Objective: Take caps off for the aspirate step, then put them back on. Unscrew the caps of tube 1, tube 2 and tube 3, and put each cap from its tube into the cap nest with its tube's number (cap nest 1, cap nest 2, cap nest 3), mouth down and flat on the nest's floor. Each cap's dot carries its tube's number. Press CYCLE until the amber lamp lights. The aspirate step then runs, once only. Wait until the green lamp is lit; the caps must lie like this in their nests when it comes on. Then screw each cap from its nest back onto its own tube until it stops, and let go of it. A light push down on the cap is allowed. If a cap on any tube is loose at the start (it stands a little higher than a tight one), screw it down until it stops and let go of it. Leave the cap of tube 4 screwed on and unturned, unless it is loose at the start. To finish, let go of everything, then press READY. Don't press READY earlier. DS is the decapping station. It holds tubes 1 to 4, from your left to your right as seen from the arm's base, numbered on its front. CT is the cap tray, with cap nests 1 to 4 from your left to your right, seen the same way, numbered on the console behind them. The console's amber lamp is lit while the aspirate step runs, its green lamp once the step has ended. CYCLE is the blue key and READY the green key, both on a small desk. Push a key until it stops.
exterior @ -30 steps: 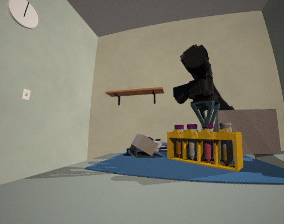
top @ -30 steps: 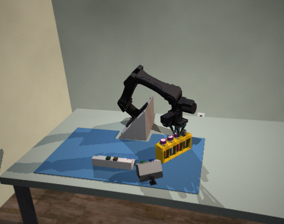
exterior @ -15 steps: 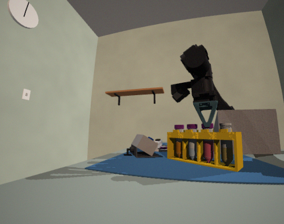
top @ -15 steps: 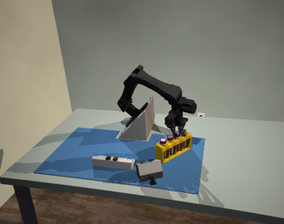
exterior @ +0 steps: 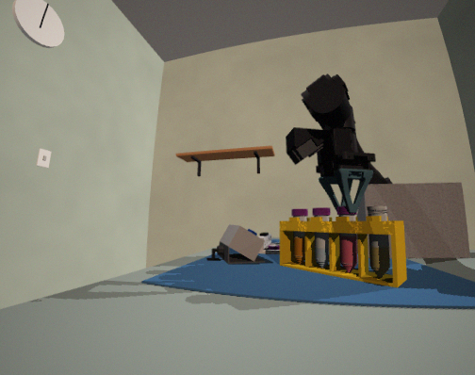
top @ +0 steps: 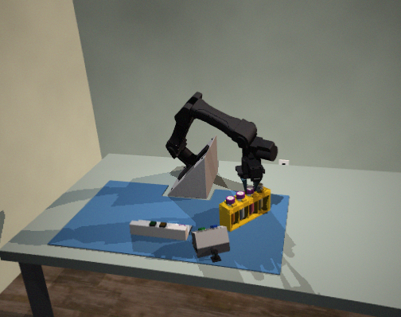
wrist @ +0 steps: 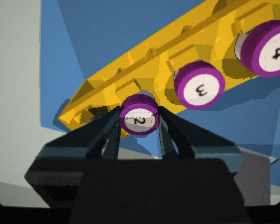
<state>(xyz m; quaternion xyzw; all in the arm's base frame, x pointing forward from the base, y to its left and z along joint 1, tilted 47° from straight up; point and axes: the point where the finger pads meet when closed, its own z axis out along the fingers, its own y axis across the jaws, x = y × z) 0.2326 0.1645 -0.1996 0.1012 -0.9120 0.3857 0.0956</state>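
Observation:
The yellow decapping station (top: 227,209) (exterior: 389,228) (wrist: 156,55) stands on the blue mat (top: 109,207). My gripper (top: 251,186) (exterior: 348,209) (wrist: 139,112) points straight down over it and is shut on the purple cap of tube 2 (wrist: 139,116) (exterior: 340,210), which sits on its tube. The caps of tube 3 (wrist: 199,85) (exterior: 321,212) (top: 240,195) and tube 4 (wrist: 271,50) (exterior: 300,212) (top: 230,200) are on their tubes. Tube 1 (exterior: 377,211) shows a grey top with no purple cap. The cap tray with its console (top: 158,229) lies in front on the mat.
The small key desk (top: 211,241) (exterior: 241,243) with the green key (top: 201,228) and the blue key (top: 213,227) stands between the tray and the station. A grey wedge panel (top: 198,175) (exterior: 421,217) stands by the arm's base, close behind the station.

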